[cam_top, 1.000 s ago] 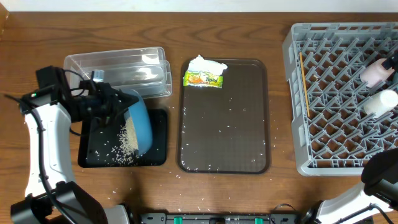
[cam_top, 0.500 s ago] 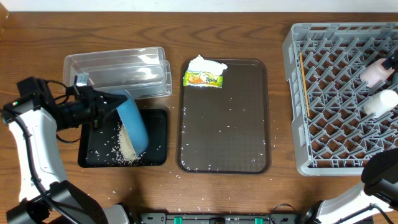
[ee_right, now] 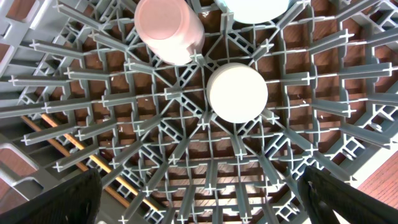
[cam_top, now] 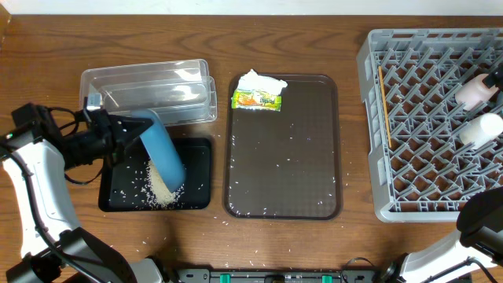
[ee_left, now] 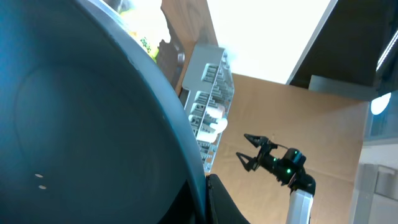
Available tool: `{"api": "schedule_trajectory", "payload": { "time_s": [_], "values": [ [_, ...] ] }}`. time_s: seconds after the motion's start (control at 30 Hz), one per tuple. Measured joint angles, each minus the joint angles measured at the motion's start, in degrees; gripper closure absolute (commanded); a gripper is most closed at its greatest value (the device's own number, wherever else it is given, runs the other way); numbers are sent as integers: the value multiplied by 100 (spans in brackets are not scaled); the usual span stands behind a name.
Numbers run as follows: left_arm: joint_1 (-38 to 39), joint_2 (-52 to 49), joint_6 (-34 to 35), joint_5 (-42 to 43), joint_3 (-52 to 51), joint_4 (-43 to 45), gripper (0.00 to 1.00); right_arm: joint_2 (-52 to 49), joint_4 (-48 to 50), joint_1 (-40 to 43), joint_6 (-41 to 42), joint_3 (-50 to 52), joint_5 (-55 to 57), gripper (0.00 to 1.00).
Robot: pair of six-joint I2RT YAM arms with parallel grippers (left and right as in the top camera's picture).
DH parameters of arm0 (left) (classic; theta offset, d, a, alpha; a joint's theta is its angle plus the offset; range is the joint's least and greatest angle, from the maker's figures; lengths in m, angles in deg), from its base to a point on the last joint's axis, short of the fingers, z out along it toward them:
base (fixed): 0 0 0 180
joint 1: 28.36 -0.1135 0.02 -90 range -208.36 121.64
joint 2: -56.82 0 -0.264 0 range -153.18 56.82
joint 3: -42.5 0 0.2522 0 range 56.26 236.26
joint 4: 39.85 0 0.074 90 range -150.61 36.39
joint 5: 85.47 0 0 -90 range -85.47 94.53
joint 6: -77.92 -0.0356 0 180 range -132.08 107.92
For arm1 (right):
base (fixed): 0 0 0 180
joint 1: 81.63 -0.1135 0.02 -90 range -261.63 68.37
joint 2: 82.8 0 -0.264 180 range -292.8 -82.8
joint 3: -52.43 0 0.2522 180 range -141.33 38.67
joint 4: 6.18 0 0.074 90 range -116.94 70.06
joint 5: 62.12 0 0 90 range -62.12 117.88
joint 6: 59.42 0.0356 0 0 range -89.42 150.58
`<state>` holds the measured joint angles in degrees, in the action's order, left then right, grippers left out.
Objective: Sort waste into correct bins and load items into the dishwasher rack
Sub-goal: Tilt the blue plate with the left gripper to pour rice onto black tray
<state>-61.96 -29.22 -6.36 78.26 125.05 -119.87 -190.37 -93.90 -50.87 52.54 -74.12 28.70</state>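
Note:
My left gripper (cam_top: 118,135) is shut on the rim of the large blue bowl (cam_top: 162,153), which is tipped steeply over the black tray (cam_top: 200,177). Rice (cam_top: 159,189) lies piled in the tray under the bowl's lower edge. In the left wrist view the bowl (ee_left: 93,124) fills the left half of the frame, with my finger (ee_left: 202,200) on its rim. The napkin (cam_top: 260,80) and wrapper (cam_top: 256,100) lie at the brown tray's far edge. My right gripper (ee_right: 199,193) is open and empty above the rack (cam_top: 424,181), near the pink cup (ee_right: 168,28), white cup (ee_right: 237,92) and chopsticks (cam_top: 384,106).
The clear tub (cam_top: 149,88) stands just behind the black tray. The brown serving tray (cam_top: 283,157) holds scattered rice grains. Loose grains lie on the table near the front edge. Another white cup shows at the top of the right wrist view.
My left arm has drawn back to the left and the bowl has tipped steeper. The rice has slid from the bowl into a pile on the black tray.

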Motion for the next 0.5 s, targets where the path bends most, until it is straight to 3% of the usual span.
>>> {"api": "schedule_trajectory", "payload": {
  "time_s": [0.5],
  "values": [
    [-387, 0, -450, 81, 0, -632, 94, 0, 2, 0, 0, 0, 0, 1]
  ]
}}
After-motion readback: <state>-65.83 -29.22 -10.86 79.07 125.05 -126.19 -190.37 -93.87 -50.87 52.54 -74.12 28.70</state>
